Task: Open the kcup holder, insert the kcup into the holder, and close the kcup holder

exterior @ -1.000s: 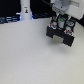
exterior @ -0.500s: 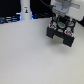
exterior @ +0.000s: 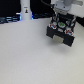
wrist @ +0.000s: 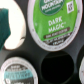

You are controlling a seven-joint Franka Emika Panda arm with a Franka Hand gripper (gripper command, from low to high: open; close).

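The white robot arm's gripper [exterior: 62, 19] sits right over the black boxy kcup holder [exterior: 61, 33], on the white table [exterior: 30, 57]. Up close, a green-lidded white kcup [wrist: 56, 21] lies in a round black slot. Can't tell how wide the jaws are or whether they hold anything.

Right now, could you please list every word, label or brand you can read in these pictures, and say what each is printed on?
"MOUNTAIN": upper green pod lid, on its top band, cut off by the frame edge.
"DARK MAGIC": same lid, centre.
Smaller print under "DARK MAGIC": too blurred to read.
Lower pod lid: its text is blurred, unreadable.
Exterior view: nothing legible.
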